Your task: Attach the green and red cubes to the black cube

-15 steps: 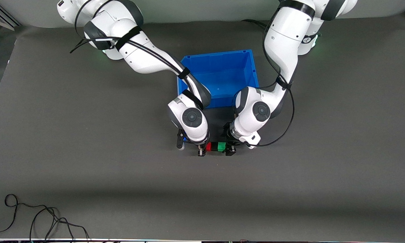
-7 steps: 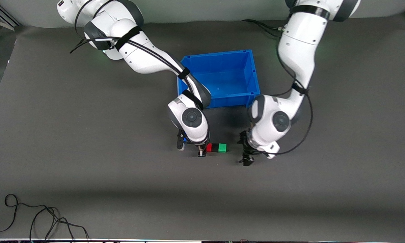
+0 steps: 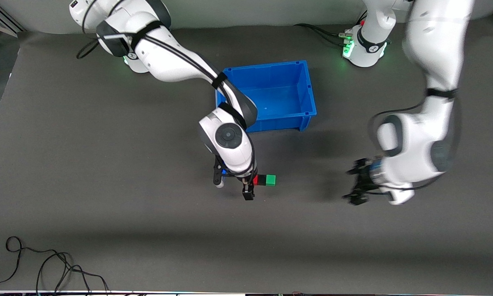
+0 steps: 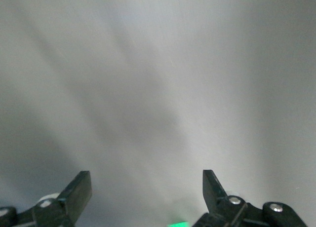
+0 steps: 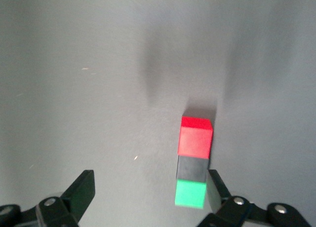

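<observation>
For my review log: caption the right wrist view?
Open right gripper over joined red cube, black cube, green cube.

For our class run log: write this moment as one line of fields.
cubes: red cube, black cube, green cube joined in row | right end effector: open, beside row | left end effector: open, away

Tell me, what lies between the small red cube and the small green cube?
The matte black cube sits between the red cube and green cube, touching both; the right wrist view shows it.
</observation>
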Robot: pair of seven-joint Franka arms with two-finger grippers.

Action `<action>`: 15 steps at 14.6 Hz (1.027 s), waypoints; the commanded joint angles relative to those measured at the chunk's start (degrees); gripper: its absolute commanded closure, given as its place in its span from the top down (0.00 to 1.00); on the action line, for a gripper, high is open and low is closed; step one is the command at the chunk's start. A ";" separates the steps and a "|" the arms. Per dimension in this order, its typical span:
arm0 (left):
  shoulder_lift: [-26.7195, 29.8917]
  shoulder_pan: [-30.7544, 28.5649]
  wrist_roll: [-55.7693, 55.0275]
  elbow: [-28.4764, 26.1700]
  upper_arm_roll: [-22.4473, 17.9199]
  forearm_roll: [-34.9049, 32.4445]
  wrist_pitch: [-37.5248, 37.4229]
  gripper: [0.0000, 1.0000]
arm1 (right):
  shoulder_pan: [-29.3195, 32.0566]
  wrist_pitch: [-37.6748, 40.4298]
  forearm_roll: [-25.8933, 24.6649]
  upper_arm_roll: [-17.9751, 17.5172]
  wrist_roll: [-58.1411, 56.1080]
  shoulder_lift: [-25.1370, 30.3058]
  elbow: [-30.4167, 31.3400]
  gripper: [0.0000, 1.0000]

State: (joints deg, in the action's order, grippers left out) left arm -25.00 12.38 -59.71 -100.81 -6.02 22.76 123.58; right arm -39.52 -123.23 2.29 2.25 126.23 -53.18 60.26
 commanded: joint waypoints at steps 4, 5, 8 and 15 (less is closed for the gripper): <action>11.11 -9.11 23.63 3.05 0.57 -10.35 -19.64 1.00 | 6.55 23.44 5.27 -0.06 -22.83 17.73 1.96 1.00; 11.02 -9.82 28.46 7.08 0.57 -11.24 -24.13 1.00 | 7.87 27.21 5.27 0.03 -27.05 20.37 2.06 1.00; 11.55 -10.01 45.94 14.84 0.22 -13.17 -31.10 1.00 | 11.91 37.85 5.19 0.65 -42.33 27.14 2.58 1.00; 19.54 -8.78 59.88 14.77 0.74 -17.13 -34.63 1.00 | 17.55 50.71 4.04 8.88 -85.64 37.96 5.74 0.99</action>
State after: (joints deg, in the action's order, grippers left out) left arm -8.15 2.57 -1.56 -85.44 -5.59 7.94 89.81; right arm -21.84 -73.52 6.50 7.04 53.51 -19.17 61.75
